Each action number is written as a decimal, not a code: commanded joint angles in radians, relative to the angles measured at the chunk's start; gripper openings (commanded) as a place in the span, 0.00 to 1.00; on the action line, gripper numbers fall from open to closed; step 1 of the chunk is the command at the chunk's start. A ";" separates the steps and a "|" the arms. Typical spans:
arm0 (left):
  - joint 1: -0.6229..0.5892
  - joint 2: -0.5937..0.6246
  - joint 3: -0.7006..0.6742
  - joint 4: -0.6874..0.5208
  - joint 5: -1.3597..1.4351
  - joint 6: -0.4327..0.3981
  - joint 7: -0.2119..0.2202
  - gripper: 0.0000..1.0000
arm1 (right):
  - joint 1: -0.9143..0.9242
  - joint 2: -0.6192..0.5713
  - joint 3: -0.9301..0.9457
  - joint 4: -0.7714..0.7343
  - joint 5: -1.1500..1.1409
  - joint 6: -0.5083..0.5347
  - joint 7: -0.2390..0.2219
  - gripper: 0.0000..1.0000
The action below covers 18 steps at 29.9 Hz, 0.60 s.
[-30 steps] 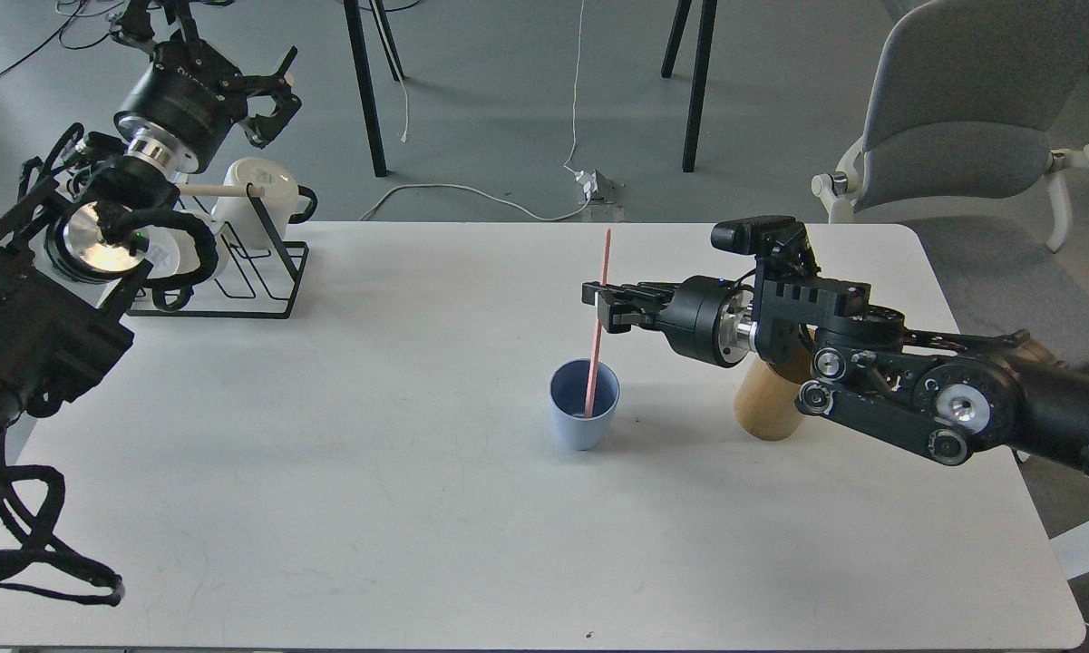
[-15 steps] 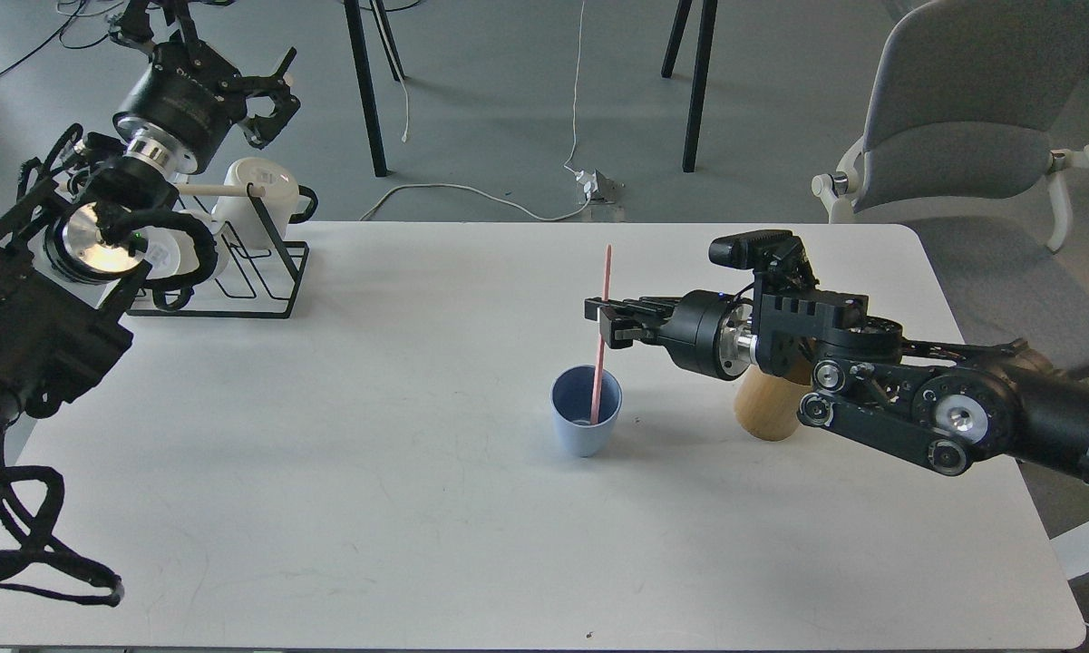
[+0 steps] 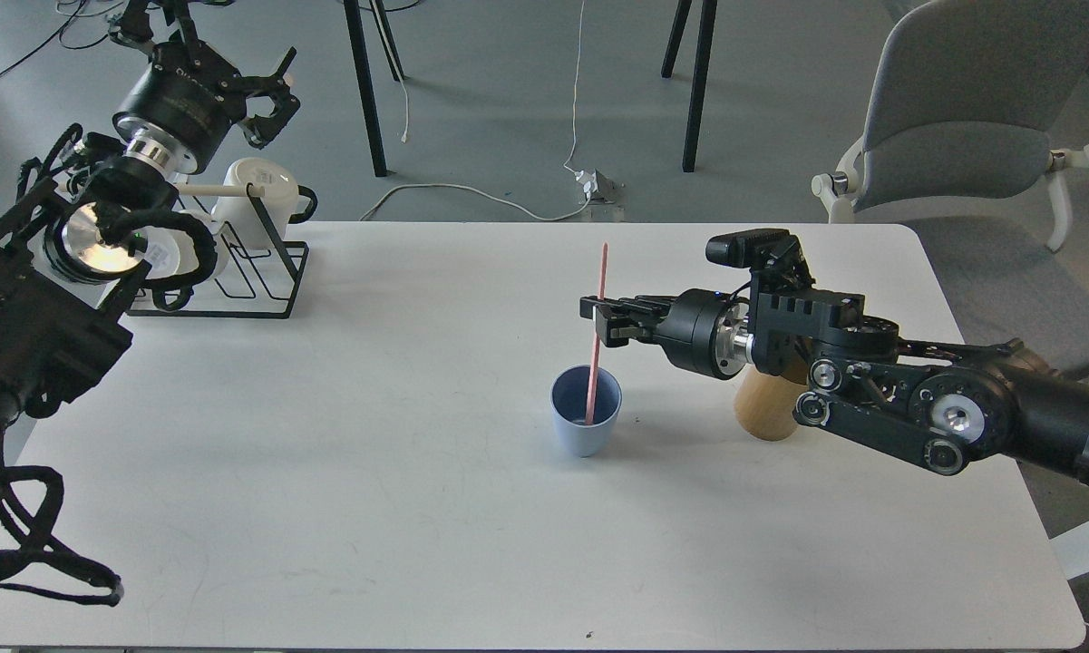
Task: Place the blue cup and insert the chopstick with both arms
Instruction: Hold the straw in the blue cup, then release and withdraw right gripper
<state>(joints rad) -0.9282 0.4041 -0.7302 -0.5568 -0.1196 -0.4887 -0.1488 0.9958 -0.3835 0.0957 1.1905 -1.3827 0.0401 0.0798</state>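
The blue cup [image 3: 586,426] stands upright on the white table [image 3: 372,472], right of centre. The pink chopstick [image 3: 602,272] stands almost upright with its lower end inside the cup. My right gripper [image 3: 600,322] reaches in from the right above the cup's rim. It is shut on the chopstick at about mid-length. My left gripper [image 3: 267,98] is open and empty, raised beyond the table's far left corner, far from the cup.
A black wire rack [image 3: 277,272] with white mugs [image 3: 254,195] and a pale wooden rod stands at the far left. A tan bamboo cylinder [image 3: 762,408] stands right of the cup, partly behind my right arm. A grey chair [image 3: 970,118] is beyond the right edge.
My right gripper has lowered the chopstick a little deeper into the cup and then shifted slightly left. The cup and my left arm have not moved.
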 commanded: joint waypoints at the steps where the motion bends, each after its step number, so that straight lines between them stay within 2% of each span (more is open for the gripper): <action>1: 0.000 0.001 0.000 0.000 0.000 0.000 0.000 1.00 | -0.002 0.000 -0.002 0.000 -0.001 0.000 0.000 0.05; 6: 0.000 0.001 0.000 0.000 0.000 0.000 0.000 1.00 | -0.005 0.001 -0.002 -0.002 -0.001 0.000 0.000 0.05; 10: 0.000 0.002 0.000 0.000 0.000 0.000 0.000 1.00 | -0.005 0.002 0.009 -0.003 0.001 0.000 0.000 0.25; 13: 0.000 0.004 0.000 0.000 0.000 0.000 0.000 1.00 | -0.005 0.000 0.010 -0.002 0.004 0.000 0.000 0.34; 18: 0.003 0.010 0.002 0.000 0.000 0.000 0.002 1.00 | -0.011 0.000 0.010 0.000 0.007 0.000 0.000 0.43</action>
<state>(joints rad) -0.9269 0.4105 -0.7301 -0.5568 -0.1196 -0.4887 -0.1476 0.9890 -0.3832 0.1057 1.1899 -1.3775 0.0398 0.0798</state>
